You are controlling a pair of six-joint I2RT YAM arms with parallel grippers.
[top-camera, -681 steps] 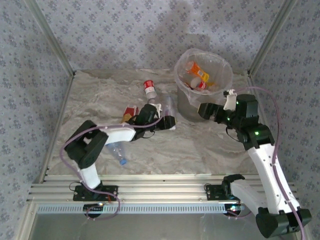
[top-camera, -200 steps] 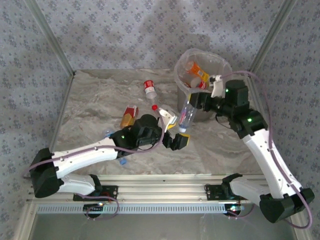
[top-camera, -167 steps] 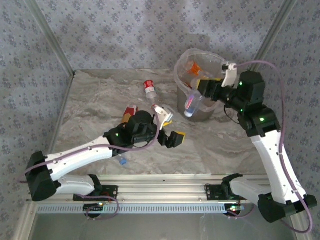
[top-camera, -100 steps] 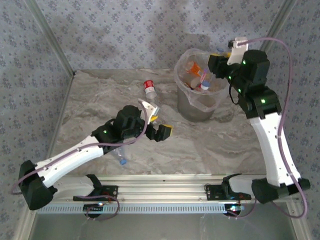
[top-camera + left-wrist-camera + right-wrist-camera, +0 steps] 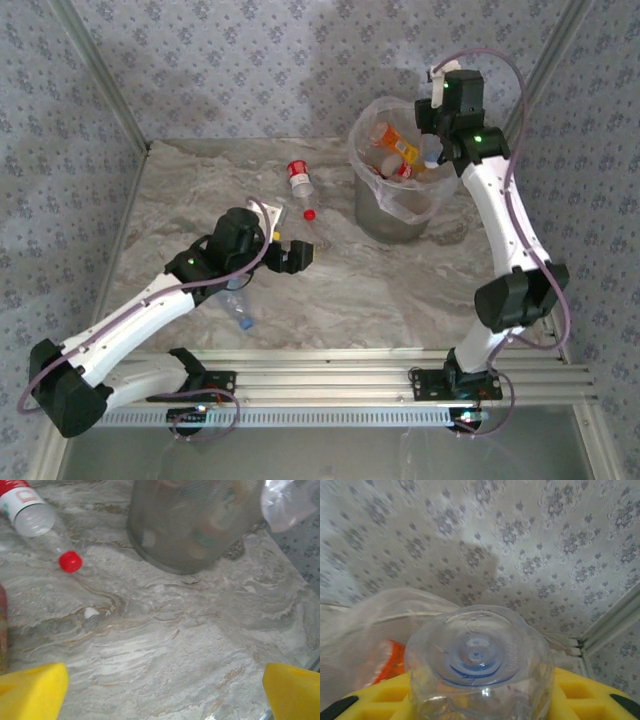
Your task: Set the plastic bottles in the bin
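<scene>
The right hand (image 5: 432, 138) grips a clear bottle (image 5: 477, 665) over the bin (image 5: 385, 222), at its far right rim (bottle base facing the wrist camera). The left hand (image 5: 160, 690), spread wide, hovers above the tabletop (image 5: 400, 285) near a red-capped bottle (image 5: 39, 524).
</scene>
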